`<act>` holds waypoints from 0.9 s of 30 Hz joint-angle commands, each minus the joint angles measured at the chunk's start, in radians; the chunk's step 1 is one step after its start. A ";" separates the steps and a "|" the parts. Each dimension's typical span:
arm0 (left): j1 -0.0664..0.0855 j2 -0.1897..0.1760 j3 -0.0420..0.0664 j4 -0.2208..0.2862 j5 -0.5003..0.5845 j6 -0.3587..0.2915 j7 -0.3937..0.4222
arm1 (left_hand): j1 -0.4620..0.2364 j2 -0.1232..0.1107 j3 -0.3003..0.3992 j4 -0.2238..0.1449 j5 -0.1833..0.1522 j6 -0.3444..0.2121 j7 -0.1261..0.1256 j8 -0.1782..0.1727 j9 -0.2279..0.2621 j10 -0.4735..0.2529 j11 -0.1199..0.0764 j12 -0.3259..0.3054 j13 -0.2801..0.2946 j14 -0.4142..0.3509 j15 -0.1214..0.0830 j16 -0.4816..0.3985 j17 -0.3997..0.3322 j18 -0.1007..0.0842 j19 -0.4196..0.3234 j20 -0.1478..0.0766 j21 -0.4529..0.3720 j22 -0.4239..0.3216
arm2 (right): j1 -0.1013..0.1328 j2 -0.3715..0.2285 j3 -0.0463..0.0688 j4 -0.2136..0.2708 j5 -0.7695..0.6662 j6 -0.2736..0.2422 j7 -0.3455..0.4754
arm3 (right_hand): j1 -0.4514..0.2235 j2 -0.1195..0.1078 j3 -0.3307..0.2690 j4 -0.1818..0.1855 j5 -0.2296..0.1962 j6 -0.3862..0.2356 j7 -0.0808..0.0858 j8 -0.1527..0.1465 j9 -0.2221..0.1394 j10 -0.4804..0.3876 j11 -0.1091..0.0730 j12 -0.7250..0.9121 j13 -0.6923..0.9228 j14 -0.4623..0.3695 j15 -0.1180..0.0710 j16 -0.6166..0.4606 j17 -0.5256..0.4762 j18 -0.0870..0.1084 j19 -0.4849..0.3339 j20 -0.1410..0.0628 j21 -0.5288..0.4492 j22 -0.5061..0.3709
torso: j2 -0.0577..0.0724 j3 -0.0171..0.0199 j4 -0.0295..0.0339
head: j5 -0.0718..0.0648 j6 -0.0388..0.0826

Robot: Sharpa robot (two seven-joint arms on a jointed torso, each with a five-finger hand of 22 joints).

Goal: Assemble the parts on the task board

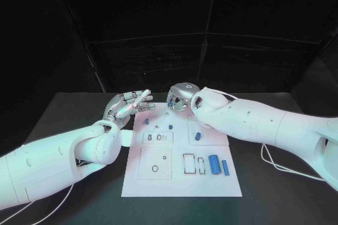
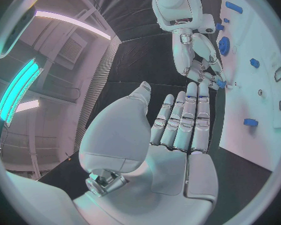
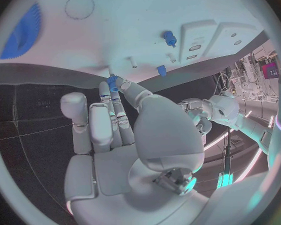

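Right hand pinches a small blue part at its fingertips over the task board's far edge.

Two white arms reach inward. The left hand is flat, fingers extended together, holding nothing. The right hand curls downward, fingertips pinching a small blue part.

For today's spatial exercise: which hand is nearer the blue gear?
Right. The right hand works at the board's far edge close beside the blue gear; the left hand hovers off the board's left side.
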 commanded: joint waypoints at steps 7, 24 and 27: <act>0.002 0.002 0.001 -0.001 -0.007 -0.002 0.009 | 0.003 0.008 -0.002 -0.005 0.000 -0.001 0.045 -0.004 -0.002 0.000 0.008 -0.006 -0.001 0.001 0.005 -0.007 0.001 0.000 0.005 0.005 -0.004 -0.002 | 0.002 0.019 0.001 -0.020 -0.011 0.068 -0.012 | -0.007 -0.004 0.003 0.008 -0.006 -0.007 0.005 -0.004 -0.001 -0.006 0.001 -0.001 -0.002 0.028 0.001 0.006 0.000 -0.010 0.001 0.006 0.004 0.002 | 0.001 -0.0001 0.0002 | 0.000 -0.002; 0.003 0.002 0.001 -0.002 -0.007 0.000 0.008 | 0.003 0.007 -0.002 -0.005 0.000 -0.001 0.045 -0.004 -0.002 0.000 0.008 -0.007 -0.001 0.000 0.005 -0.008 0.001 0.000 0.004 0.005 -0.005 -0.002 | 0.002 0.036 0.000 -0.047 -0.021 0.084 -0.042 | -0.011 -0.010 0.002 0.016 -0.013 -0.013 0.007 -0.005 -0.002 -0.011 0.003 -0.002 -0.004 0.027 0.003 0.006 -0.001 -0.010 0.001 0.007 0.006 0.005 | 0.000 -0.0003 -0.0002 | 0.000 -0.004; 0.003 0.003 0.001 -0.001 -0.007 0.001 0.007 | 0.003 0.007 -0.002 -0.005 0.000 -0.001 0.045 -0.004 -0.002 0.000 0.008 -0.007 -0.001 0.000 0.005 -0.008 0.001 0.000 0.004 0.005 -0.005 -0.002 | 0.002 0.037 0.000 -0.049 -0.022 0.080 -0.046 | -0.014 -0.014 0.002 0.022 -0.014 -0.022 0.010 -0.007 -0.003 -0.019 0.006 -0.003 -0.005 0.027 0.005 0.007 -0.001 -0.010 0.000 0.008 0.007 0.005 | 0.001 -0.0002 0.0000 | 0.001 -0.005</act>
